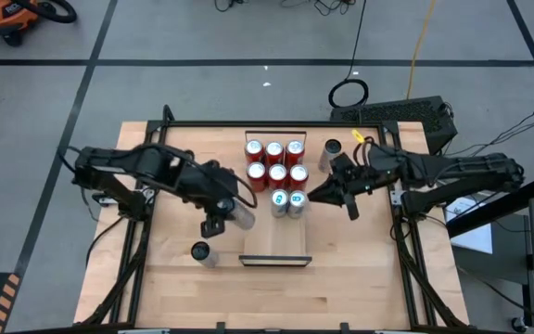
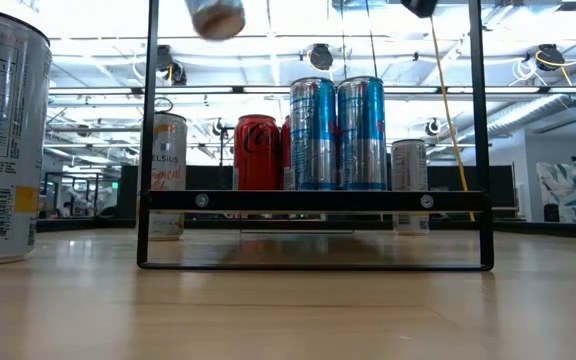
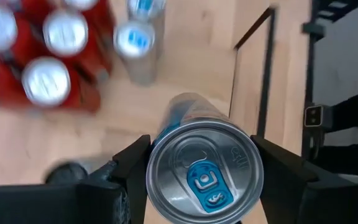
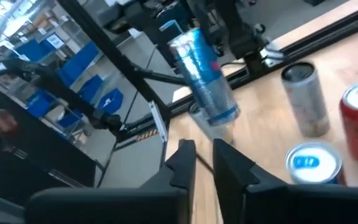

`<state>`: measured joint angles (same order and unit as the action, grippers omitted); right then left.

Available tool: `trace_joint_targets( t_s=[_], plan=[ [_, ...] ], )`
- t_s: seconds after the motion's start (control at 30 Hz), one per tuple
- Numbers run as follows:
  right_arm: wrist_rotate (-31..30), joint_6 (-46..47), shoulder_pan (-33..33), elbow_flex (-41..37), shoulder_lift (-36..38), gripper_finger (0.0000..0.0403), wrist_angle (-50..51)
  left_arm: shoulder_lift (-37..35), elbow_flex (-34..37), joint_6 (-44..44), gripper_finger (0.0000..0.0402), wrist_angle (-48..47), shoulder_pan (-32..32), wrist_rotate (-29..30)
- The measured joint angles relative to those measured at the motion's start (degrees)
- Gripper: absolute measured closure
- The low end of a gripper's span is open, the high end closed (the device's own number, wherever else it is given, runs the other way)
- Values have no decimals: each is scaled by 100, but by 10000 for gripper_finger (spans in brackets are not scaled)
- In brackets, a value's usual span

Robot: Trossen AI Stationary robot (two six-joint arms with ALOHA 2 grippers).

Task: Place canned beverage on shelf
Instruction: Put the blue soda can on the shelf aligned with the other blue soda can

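The desk (image 1: 341,278) is carrying the shelf (image 1: 275,246), a long light-wood board. Red cans (image 1: 274,162), one reading like Coca-Cola in the low view, are crowding its far end, with two blue-and-silver cans (image 1: 287,202) sitting just nearer. The left gripper (image 3: 201,174) is pinching a slim blue-tabbed silver can (image 3: 202,167) aloft, just left of the shelf. The right gripper (image 1: 332,197) is hovering right of the shelf, fingers nearly pressed together. A white can (printed "CELSIUS") (image 2: 167,172) is standing left of the shelf.
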<state>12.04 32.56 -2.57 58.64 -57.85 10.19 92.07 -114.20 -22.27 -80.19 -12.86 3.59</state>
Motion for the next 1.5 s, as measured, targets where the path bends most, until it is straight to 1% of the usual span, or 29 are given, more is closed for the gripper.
trace_joint_targets(
  t_s=[0.1, 0.17, 0.2, 0.27, 0.37, 0.47, 0.63, 0.7, 0.8, 0.93, 1.03, 1.17, 1.3, 1.5],
  plan=[
    [17, -18, 35, 398, -241, 344, 129, 0, -318, 671, 186, 160, 0, 107],
    [33, 163, 74, 667, -421, 326, 183, 0, -470, 1242, 186, 265, 0, 172],
    [93, 270, 84, 789, -512, 315, 203, 0, -529, 1552, 186, 311, 0, 235],
    [409, 428, 154, 1074, -727, 289, 202, 0, -612, 2162, 186, 443, 0, 331],
    [740, 566, 234, 1510, -1032, 239, 261, 0, -638, 2955, 186, 774, 0, 423],
    [1009, 641, 321, 1911, -1315, 181, 246, 0, -638, 3709, 186, 1158, -25, 425],
    [1418, 1052, 506, 2240, -1617, 87, 275, 0, -638, 5045, 186, 1844, -186, 438],
    [1503, 1190, 532, 2252, -1630, 58, 267, 0, -638, 5530, 186, 2090, -249, 432],
    [1530, 1237, 523, 2263, -1620, 28, 252, 0, -642, 5897, 186, 2281, -297, 357],
    [1795, 1287, 484, 2263, -1621, 9, 330, 0, -642, 6343, 186, 2260, -325, 289],
    [1807, 999, 413, 2263, -1621, 8, 560, 0, -642, 6544, 186, 2292, -330, 283],
    [1803, 521, 323, 2261, -1626, 10, 648, 0, -642, 6592, 186, 2379, -330, 263],
    [1829, 382, 320, 2263, -1717, 10, 654, 0, -642, 6662, 186, 2540, -330, 263],
    [2255, 274, 320, 2261, -1953, 10, 612, 0, -642, 6658, 186, 2576, -310, 261]
  ],
)
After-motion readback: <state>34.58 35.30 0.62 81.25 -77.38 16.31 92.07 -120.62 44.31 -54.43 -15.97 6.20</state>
